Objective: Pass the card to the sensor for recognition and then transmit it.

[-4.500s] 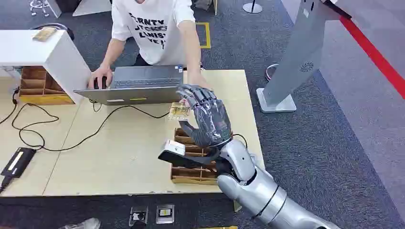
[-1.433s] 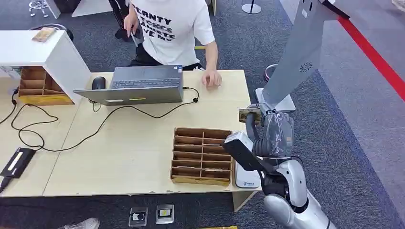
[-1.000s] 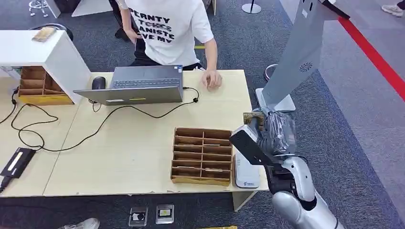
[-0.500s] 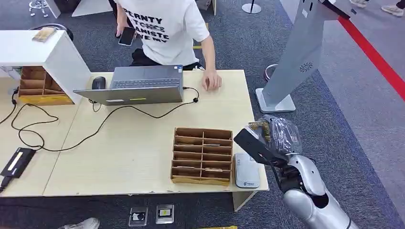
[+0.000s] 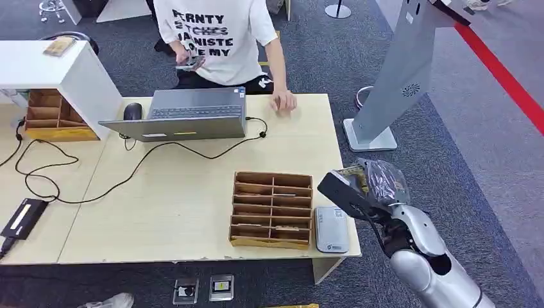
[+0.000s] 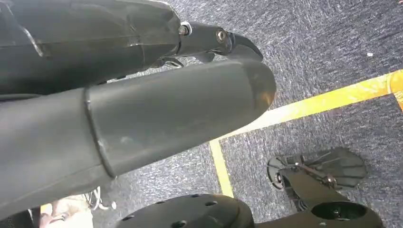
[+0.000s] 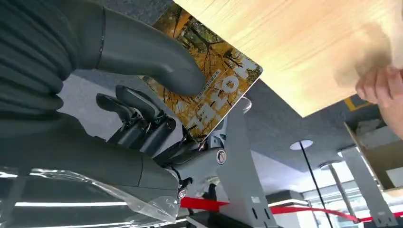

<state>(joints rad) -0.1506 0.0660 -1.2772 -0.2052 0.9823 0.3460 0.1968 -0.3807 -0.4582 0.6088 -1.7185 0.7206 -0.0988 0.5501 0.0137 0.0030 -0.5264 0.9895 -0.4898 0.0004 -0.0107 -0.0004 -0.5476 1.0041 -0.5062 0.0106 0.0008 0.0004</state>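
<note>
— Card first: where is the thin rectangular card with the yellow autumn-tree print (image 7: 205,90)?
— Pinched in the robot's right hand (image 5: 377,183), thick grey thumb (image 7: 142,52) on its printed face and the darker fingers (image 7: 138,118) behind it. From the head view its edge (image 5: 352,172) shows at the top of the hand, off the right end of the pale wooden table (image 5: 192,212), over the dark carpet.
— And the sensor?
— A flat grey-and-white rounded card reader (image 5: 331,230) lies on the table's near right corner, just beside the brown cardboard divider tray (image 5: 272,208). The card is apart from it, to its right and farther back.
— What about the left hand?
— The left hand (image 6: 142,95) hangs over grey carpet with a yellow line; whether its fingers are apart or curled I cannot tell.
— Anyone nearby?
— A person in a white printed T-shirt (image 5: 218,38) sits behind the table, one hand (image 5: 283,101) resting on its far edge, the other holding a phone (image 5: 190,62). An open grey laptop (image 5: 183,114) sits before them, and a tall grey kiosk stand (image 5: 401,70) rises to the right.
</note>
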